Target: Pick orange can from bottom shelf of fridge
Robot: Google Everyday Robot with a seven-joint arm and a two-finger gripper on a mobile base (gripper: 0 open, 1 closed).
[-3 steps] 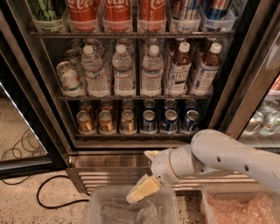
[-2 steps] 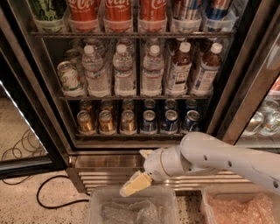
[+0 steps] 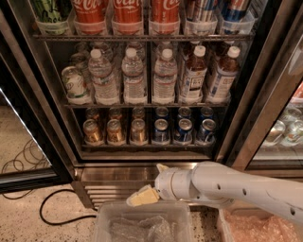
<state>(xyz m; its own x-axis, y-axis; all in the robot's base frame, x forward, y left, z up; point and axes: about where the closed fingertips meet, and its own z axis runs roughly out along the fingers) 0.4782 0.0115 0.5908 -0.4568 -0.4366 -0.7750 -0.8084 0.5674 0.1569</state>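
Observation:
Several orange cans point(image 3: 115, 132) stand in rows on the left half of the bottom shelf point(image 3: 142, 147) of the fridge point(image 3: 236, 113), with blue cans point(image 3: 183, 132) to their right. My gripper point(image 3: 146, 185) is below the shelf, in front of the ribbed steel base point(image 3: 113, 173), and holds nothing. Its fingers are apart: one cream finger point(image 3: 142, 196) points down-left and the other tip shows above the wrist. The white arm point(image 3: 236, 186) comes in from the lower right. The gripper is under the rightmost orange can point(image 3: 138, 132) and clear of all cans.
Water and tea bottles point(image 3: 134, 75) fill the middle rack, and red cola cans point(image 3: 128, 12) fill the top one. The open glass door point(image 3: 28, 142) stands at the left. A black cable point(image 3: 52, 208) lies on the floor. Clear plastic bins point(image 3: 142, 224) sit below the gripper. A second cooler point(image 3: 289, 127) is at the right.
The arm and gripper have moved left and down, closer under the orange cans. The cans have not moved.

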